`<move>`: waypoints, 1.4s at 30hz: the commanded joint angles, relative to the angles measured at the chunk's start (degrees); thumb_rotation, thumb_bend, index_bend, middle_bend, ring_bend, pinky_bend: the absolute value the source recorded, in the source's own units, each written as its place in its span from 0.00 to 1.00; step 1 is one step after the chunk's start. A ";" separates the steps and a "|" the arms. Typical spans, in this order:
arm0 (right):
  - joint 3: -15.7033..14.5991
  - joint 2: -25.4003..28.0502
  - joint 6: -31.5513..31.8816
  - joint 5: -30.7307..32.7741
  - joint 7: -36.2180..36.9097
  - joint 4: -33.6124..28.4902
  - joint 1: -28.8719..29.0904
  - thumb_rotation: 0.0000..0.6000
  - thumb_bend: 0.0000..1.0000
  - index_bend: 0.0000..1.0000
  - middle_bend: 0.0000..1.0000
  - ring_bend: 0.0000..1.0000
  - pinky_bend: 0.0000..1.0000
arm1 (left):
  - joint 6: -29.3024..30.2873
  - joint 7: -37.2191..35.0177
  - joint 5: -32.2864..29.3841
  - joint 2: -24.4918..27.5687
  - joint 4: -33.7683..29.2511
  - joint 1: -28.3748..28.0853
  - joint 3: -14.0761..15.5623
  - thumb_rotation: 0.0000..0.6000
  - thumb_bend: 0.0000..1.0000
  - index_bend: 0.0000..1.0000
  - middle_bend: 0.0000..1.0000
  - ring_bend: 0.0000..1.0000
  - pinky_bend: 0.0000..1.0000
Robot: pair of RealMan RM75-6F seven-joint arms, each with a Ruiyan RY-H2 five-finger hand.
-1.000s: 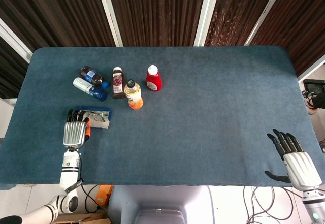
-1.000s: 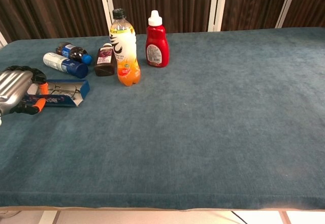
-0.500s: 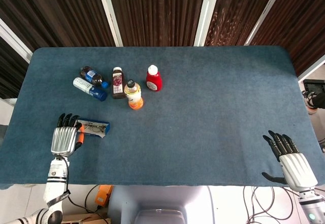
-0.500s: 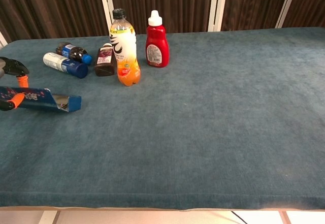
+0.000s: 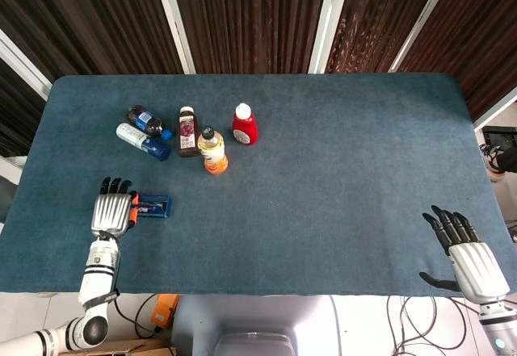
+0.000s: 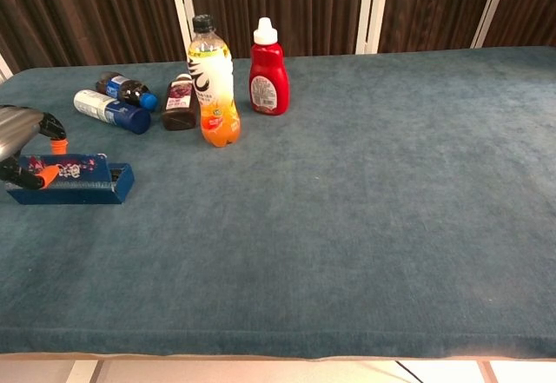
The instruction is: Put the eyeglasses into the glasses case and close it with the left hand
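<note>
The blue glasses case [image 5: 153,207] lies partly open on the blue table cloth at the front left. The eyeglasses cannot be seen; the lid hides the inside. My left hand [image 5: 113,211] sits at the case's left end. In the chest view its orange fingertips [image 6: 57,147] pinch that end of the case [image 6: 78,180] from behind and in front. My right hand [image 5: 472,257] hovers at the table's front right edge, fingers spread and holding nothing. The chest view does not show it.
Behind the case stand an orange drink bottle [image 5: 213,150] and a red ketchup bottle [image 5: 244,125]; a dark sauce bottle [image 5: 187,132] lies down. Two more bottles [image 5: 144,136] lie on their sides at the back left. The table's front edge [image 6: 278,354] is near.
The case was open with the glasses showing; now its lid is partway down. My left hand moved a little to the left with it. The right hand barely shifted.
</note>
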 commanded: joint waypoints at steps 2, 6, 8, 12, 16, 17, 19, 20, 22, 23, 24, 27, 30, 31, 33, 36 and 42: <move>0.01 0.00 0.02 0.00 0.05 0.00 0.00 1.00 0.15 0.00 0.00 0.00 0.00 | -1.08 0.37 -1.52 -0.68 1.24 -1.30 -0.58 1.00 0.61 0.68 0.24 0.15 0.12; 0.07 0.04 -0.06 0.11 0.16 0.03 0.05 1.00 0.15 0.00 0.00 0.00 0.00 | -1.55 0.15 -2.90 -1.38 2.78 -2.24 -1.06 1.00 0.61 0.69 0.25 0.16 0.12; 0.09 0.07 -0.04 0.13 0.24 0.04 0.05 1.00 0.15 0.00 0.00 0.00 0.00 | -1.88 0.02 -3.65 -1.67 3.54 -2.61 -1.27 1.00 0.61 0.69 0.26 0.16 0.12; 0.09 0.10 0.00 0.12 0.33 0.06 0.04 1.00 0.15 0.00 0.00 0.00 0.00 | -2.65 -0.52 -4.97 -2.31 5.29 -3.41 -1.59 1.00 0.61 0.69 0.26 0.17 0.12; 0.11 0.12 0.05 0.17 0.34 0.05 0.01 1.00 0.15 0.00 0.00 0.00 0.00 | -3.26 -1.35 -5.72 -2.96 6.83 -4.07 -1.77 1.00 0.59 0.68 0.26 0.17 0.12; 0.11 0.13 0.07 0.19 0.33 0.07 -0.01 1.00 0.15 0.00 0.00 0.00 0.00 | -3.44 -1.49 -5.91 -3.10 7.18 -4.20 -1.77 1.00 0.59 0.68 0.26 0.17 0.12; 0.11 0.13 0.02 0.22 0.31 0.04 0.01 1.00 0.15 0.00 0.00 0.00 0.00 | -3.82 -1.85 -6.33 -3.42 8.02 -4.50 -1.79 1.00 0.57 0.65 0.26 0.17 0.12; 0.12 0.13 -0.01 0.26 0.29 0.04 0.01 1.00 0.15 0.00 0.00 0.00 0.00 | -3.97 -2.18 -6.43 -3.55 8.39 -4.59 -1.81 1.00 0.55 0.62 0.25 0.17 0.12; 0.15 0.14 -0.05 0.30 0.29 0.04 0.04 1.00 0.15 0.00 0.00 0.00 0.00 | -4.26 -3.05 -6.44 -3.90 9.37 -4.80 -1.82 1.00 0.50 0.52 0.25 0.17 0.12; 0.15 0.15 -0.04 0.31 0.32 0.04 0.03 1.00 0.15 0.00 0.00 0.00 0.00 | -4.33 -3.37 -6.38 -4.05 9.81 -4.86 -1.77 1.00 0.47 0.46 0.24 0.17 0.12; 0.17 0.16 -0.02 0.34 0.34 0.04 0.02 1.00 0.15 0.00 0.00 0.00 0.00 | -4.35 -3.77 -6.29 -4.26 10.46 -4.98 -1.77 1.00 0.45 0.42 0.24 0.17 0.12; 0.18 0.19 -0.05 0.39 0.36 0.02 0.03 1.00 0.15 0.00 0.00 0.00 0.00 | -4.09 -4.63 -5.83 -4.85 12.09 -5.25 -1.76 1.00 0.41 0.29 0.22 0.17 0.12; 0.16 0.23 -0.02 0.38 0.41 0.01 0.00 1.00 0.15 0.00 0.00 0.00 0.00 | -3.62 -5.12 -5.49 -5.47 13.64 -5.44 -1.75 1.00 0.40 0.22 0.19 0.16 0.12; 0.16 0.24 0.00 0.38 0.43 0.00 -0.01 1.00 0.15 0.00 0.00 0.00 0.00 | -3.54 -5.27 -5.41 -5.59 13.98 -5.47 -1.74 1.00 0.40 0.22 0.19 0.16 0.12; 0.16 0.25 -0.01 0.38 0.47 -0.01 -0.01 1.00 0.15 0.00 0.00 0.00 0.00 | -3.53 -5.56 -5.47 -5.77 14.58 -5.53 -1.79 1.00 0.40 0.21 0.17 0.15 0.12; 0.13 0.26 0.04 0.28 0.48 -0.01 -0.03 1.00 0.15 0.00 0.00 0.00 0.00 | -3.74 -5.88 -5.84 -5.87 15.18 -5.58 -1.95 1.00 0.40 0.21 0.17 0.14 0.12; 0.21 0.30 0.10 0.39 0.69 0.07 -0.04 1.00 0.15 0.00 0.00 0.00 0.00 | 1.67 -12.47 0.51 -2.17 9.02 -2.53 -0.83 1.00 0.39 0.11 0.11 0.09 0.11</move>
